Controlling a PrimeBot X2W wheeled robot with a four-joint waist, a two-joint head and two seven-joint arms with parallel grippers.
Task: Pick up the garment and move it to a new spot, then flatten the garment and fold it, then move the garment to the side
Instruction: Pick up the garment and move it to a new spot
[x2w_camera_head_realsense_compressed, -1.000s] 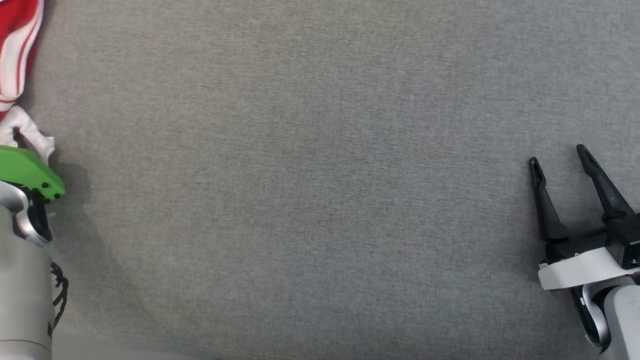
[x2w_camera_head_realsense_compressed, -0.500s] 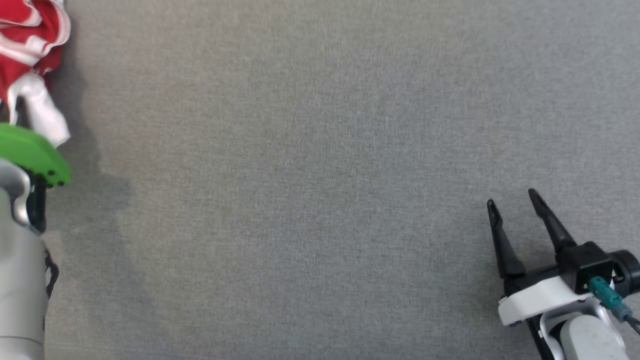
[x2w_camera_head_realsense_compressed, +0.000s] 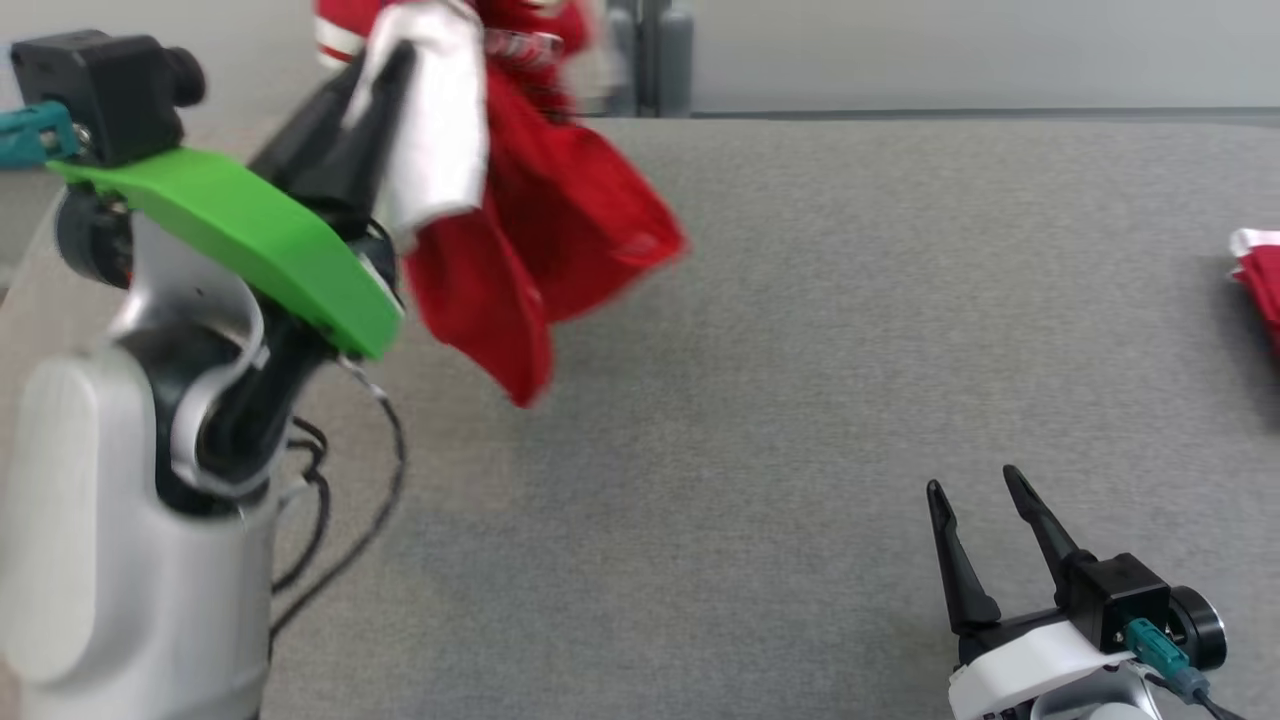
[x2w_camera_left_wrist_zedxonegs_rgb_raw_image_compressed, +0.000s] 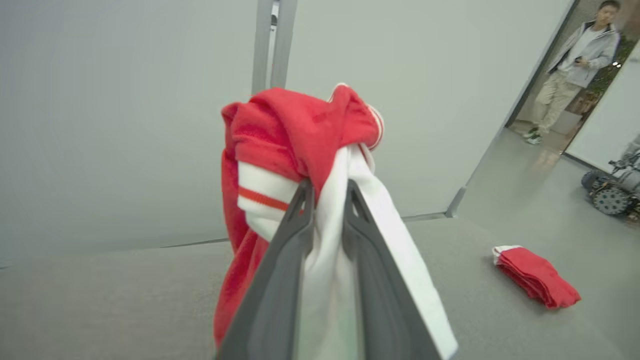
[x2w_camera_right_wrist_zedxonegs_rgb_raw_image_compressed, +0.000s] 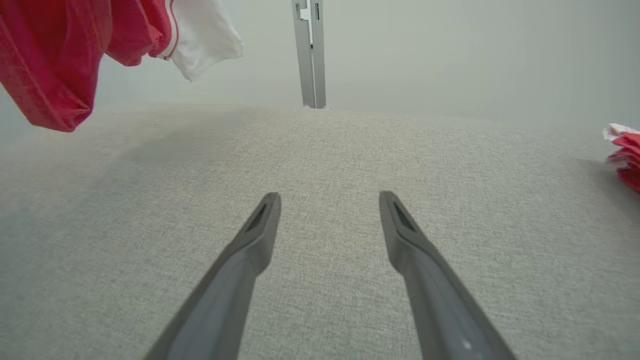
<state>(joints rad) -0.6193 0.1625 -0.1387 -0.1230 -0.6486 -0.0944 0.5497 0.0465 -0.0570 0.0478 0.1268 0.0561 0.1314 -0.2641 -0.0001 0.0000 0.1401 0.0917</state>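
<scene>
Garment (x2w_camera_head_realsense_compressed: 540, 230), soft red-and-white cloth, hangs bunched from left gripper (x2w_camera_head_realsense_compressed: 398, 60) above grey fabric tabletop (x2w_camera_head_realsense_compressed: 800, 330). Left wrist: jaws clenched on white fabric; limp, light, could slip, better gripped at a corner. Right wrist: right gripper (x2w_camera_right_wrist_zedxonegs_rgb_raw_image_compressed: 329, 196) spread, empty, low over tabletop

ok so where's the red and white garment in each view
head view: garment upper left, hanging above the table
left wrist view: garment centre, pinched in the left gripper
right wrist view: garment top left corner
shared landmark: grey post behind the table
</scene>
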